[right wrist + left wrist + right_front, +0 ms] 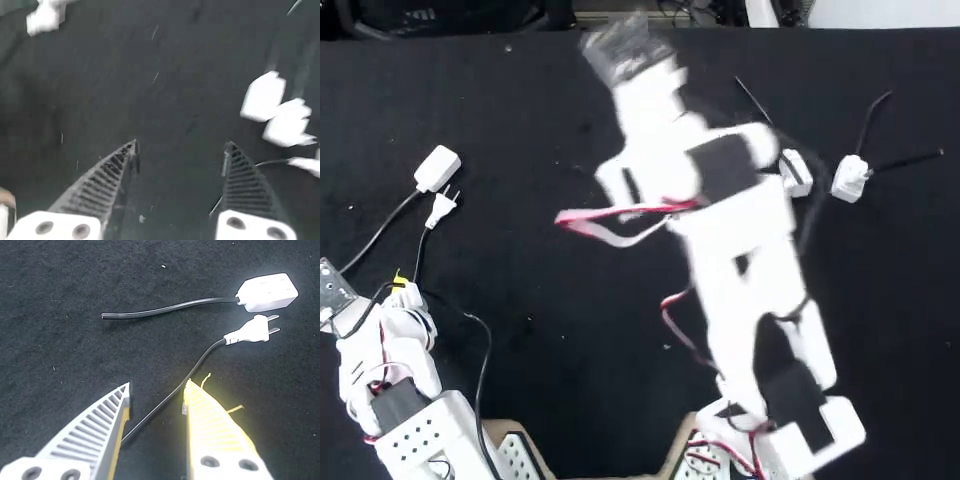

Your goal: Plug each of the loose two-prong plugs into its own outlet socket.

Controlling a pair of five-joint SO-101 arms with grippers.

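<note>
- Starting out, by my judgement: nothing on the left side of the black desk (540,330) is plugged in yet.
- The right arm (740,260) stretches across the middle. The right end effector (180,147) is spread wide and empty over bare desk.
- Two white pieces (262,97) lie near it, but I can't tell plug from socket there.
- The left end effector (155,390) is open too, straddling a black cord (165,402) without pinching it.
- Ahead, the socket block (267,291) lies just beside the plug (252,331), unjoined.
- The next move calls for gripping the plug body and turning its prongs toward the slots.
</note>
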